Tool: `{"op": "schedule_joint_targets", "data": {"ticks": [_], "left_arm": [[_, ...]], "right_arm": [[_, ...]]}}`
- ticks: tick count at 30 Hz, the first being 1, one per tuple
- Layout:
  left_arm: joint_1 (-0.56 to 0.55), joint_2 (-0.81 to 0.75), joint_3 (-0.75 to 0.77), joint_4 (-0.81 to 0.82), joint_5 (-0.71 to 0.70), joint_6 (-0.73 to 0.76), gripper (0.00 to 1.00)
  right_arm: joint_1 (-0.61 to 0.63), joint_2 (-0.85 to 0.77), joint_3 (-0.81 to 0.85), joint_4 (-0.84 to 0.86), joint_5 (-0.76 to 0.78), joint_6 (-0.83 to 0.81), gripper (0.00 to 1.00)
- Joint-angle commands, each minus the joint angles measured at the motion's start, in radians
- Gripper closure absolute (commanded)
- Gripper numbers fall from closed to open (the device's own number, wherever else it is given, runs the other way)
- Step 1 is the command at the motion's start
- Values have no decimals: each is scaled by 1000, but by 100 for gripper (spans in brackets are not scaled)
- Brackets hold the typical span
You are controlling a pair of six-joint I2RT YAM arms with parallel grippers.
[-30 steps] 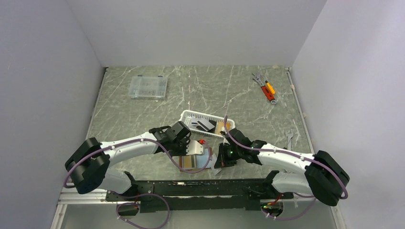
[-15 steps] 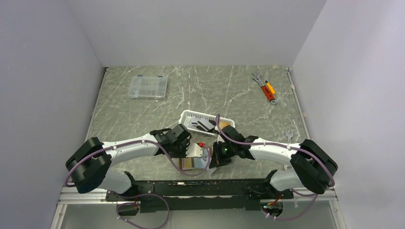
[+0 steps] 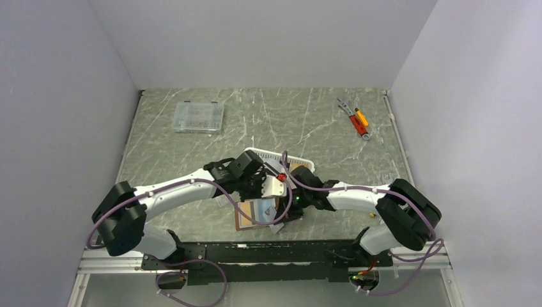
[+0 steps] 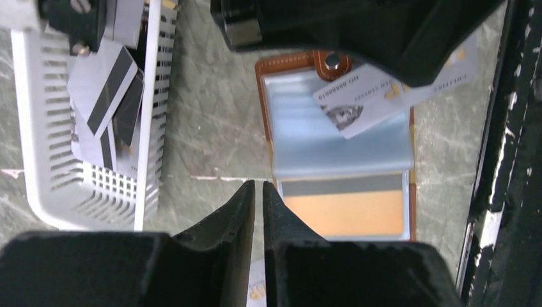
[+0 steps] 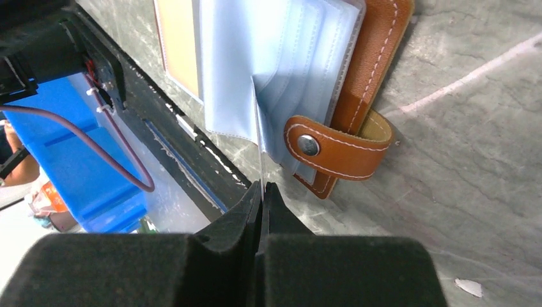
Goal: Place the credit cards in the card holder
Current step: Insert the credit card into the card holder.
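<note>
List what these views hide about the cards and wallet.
- Right wrist view: the right claw grips the pale card edge-on; its face is unseen.
- Left wrist view: the same card's far end, behind the claw's black body.
- Top view: contents of the basket, under the left arm and right arm.

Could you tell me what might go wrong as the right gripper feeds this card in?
The card in the right gripper lies skewed across the pale blue sleeves; it may catch an edge rather than enter a pocket.
Nothing seems to pin the card holder; the left gripper hangs beside it, so a push could slide it.
</note>
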Motion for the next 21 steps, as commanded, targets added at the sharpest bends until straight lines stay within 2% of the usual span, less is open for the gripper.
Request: {"op": "schedule_joint_targets", "data": {"ticks": [1,5,15,21], "left_arm": [[-5,66,25,85,76,-45,84],[-12,107,4,114,86,-20,84],[-112,140,-92,152,-26,97,86],[-135,126,-128,138,-102,167,91]], "right_arm": [[-21,-16,-25,61,-29,7,100],[-54,-42,-79,132,-61,32,100],[-93,-5,-123,234,-131,51,100],[-156,-69,-163,216,-146,41,100]]}}
